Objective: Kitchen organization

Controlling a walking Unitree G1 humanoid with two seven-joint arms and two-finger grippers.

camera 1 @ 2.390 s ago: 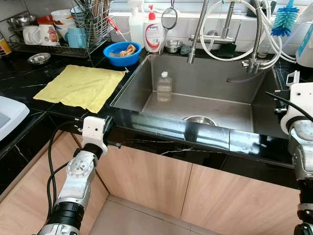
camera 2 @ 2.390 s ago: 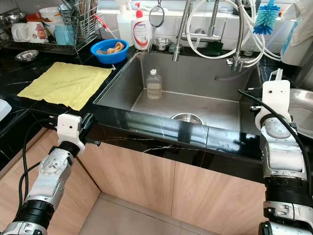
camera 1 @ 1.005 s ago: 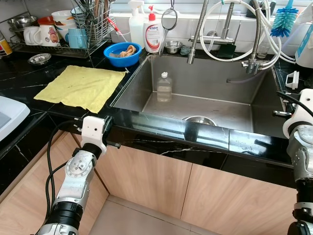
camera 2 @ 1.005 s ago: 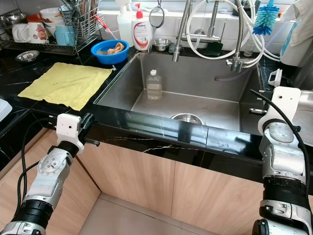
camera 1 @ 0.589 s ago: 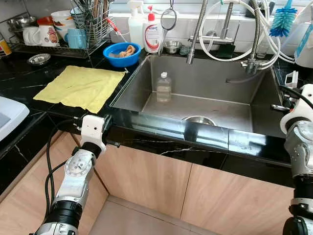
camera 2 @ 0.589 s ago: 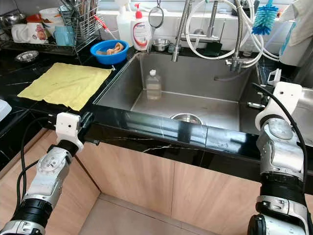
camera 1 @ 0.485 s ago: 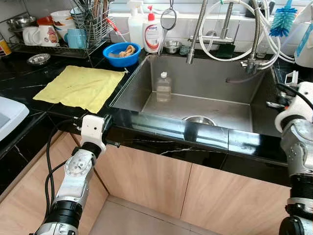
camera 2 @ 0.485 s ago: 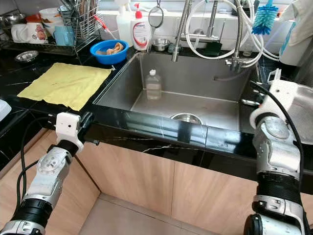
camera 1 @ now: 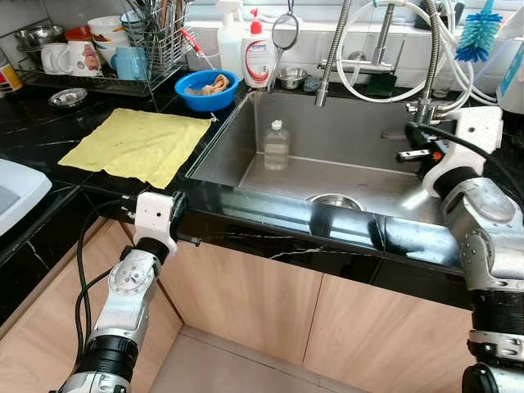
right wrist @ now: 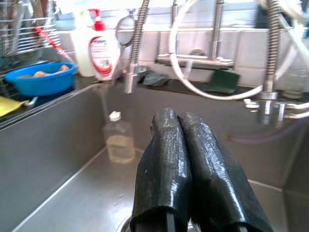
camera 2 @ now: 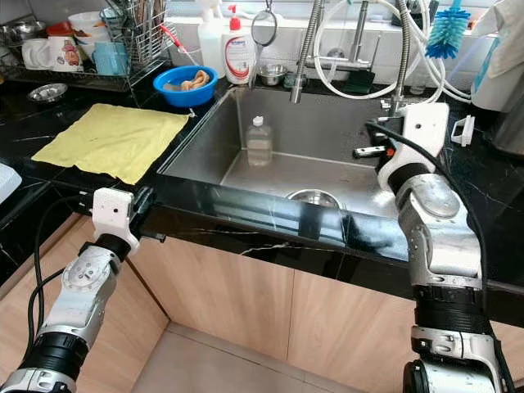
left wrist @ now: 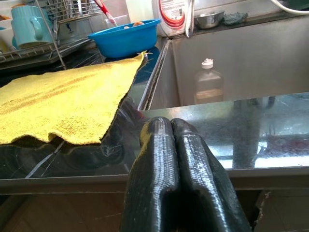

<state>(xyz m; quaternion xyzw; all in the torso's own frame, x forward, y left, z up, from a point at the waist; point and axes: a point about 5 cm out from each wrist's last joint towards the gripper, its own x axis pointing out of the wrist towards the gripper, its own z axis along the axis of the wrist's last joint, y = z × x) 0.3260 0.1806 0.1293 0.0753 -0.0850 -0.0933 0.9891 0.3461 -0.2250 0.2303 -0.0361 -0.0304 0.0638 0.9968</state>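
Bottle (camera 1: pixel 276 146) upright in your sink (camera 1: pixel 352 176), near its left wall (contents hard to read). Right gripper (right wrist: pixel 186 140) over the sink, jaws pressed together, empty. Left gripper (left wrist: pixel 170 145) at the tabletop (camera 1: pixel 246 209) edge, jaws likewise closed.

I'm seeing the left gripper (left wrist: pixel 172 126) with fingers (left wrist: pixel 157 164) pressed together, pointing over the black surface (left wrist: pixel 231 130). Yellow cloth (left wrist: pixel 58 101) is lying on it. Clear bottle (left wrist: pixel 208 82) is standing in the sink (left wrist: pixel 251 53); blue bowl (left wrist: pixel 126 37) is sitting beyond the cloth.
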